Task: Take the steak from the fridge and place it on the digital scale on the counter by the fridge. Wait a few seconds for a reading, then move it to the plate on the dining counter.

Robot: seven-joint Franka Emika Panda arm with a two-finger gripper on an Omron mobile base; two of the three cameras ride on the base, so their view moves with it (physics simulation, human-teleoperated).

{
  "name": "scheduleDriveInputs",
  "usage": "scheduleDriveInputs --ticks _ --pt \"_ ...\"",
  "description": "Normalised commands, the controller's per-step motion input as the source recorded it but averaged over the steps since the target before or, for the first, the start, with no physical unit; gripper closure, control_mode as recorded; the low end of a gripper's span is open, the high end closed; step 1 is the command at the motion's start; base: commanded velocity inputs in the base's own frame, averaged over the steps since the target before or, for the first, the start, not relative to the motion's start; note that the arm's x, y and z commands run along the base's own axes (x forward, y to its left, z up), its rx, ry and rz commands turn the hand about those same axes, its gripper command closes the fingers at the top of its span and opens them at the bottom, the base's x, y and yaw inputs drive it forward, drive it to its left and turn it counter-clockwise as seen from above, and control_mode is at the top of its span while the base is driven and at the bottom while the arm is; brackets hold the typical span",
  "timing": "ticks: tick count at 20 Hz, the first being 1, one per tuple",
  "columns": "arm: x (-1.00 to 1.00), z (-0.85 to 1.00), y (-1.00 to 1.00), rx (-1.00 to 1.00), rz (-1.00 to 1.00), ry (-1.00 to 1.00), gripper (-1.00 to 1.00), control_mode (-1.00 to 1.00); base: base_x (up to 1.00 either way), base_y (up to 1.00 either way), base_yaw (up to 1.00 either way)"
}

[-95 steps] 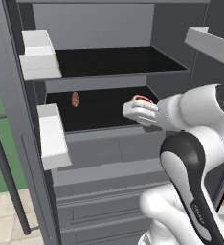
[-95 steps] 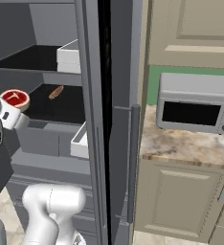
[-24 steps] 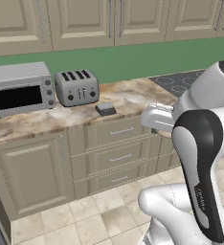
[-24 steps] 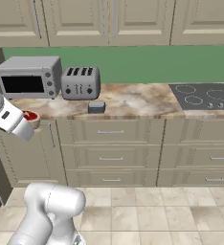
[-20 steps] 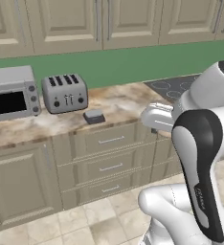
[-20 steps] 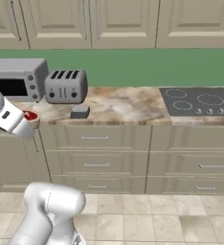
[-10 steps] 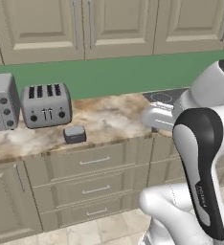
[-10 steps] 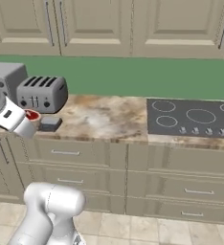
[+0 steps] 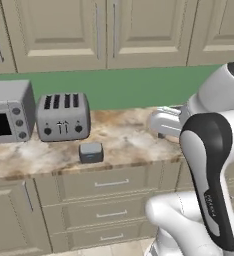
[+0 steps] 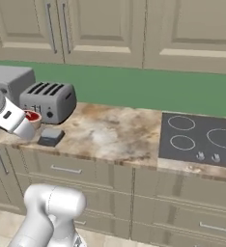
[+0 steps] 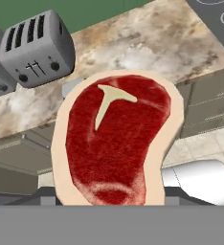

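One steak, red with a tan fat rim, held in the jaws and raised off the tabletop; jaws closed on it, tips hidden behind the meat. One digital scale on the tabletop, at 5 o'clock from the one four-slot toaster. One toaster oven at the toaster's 9 o'clock. One black cooktop far right.

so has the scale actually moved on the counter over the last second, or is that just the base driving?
No. The digital scale sits in front of the toaster, slightly right, as before; the whole view shifted, so the base drove.
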Motion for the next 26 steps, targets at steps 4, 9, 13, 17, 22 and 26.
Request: scheduleDriveInputs --ticks 4,9,13,17,22,26 --pt "0.0 0.0 0.0 0.0 0.0 0.0 1.0 1.0 0.6 -0.05 0.31" --pt "0.0 0.0 0.0 0.0 0.0 0.0 1.0 1.0 0.49 -0.08 0.34" --pt "0.08 -0.09 -0.02 0.0 0.08 0.0 1.0 -1.0 0.31 0.0 0.25" --pt "0.41 -0.44 -0.23 0.0 0.3 0.0 1.0 -1.0 0.0 0.0 0.0" --pt "0.62 -0.61 -0.05 -0.01 0.23 0.0 1.0 -1.0 0.0 0.0 0.0" --pt "0.62 -0.66 0.01 -0.06 0.11 0.0 1.0 -1.0 0.0 0.0 0.0"
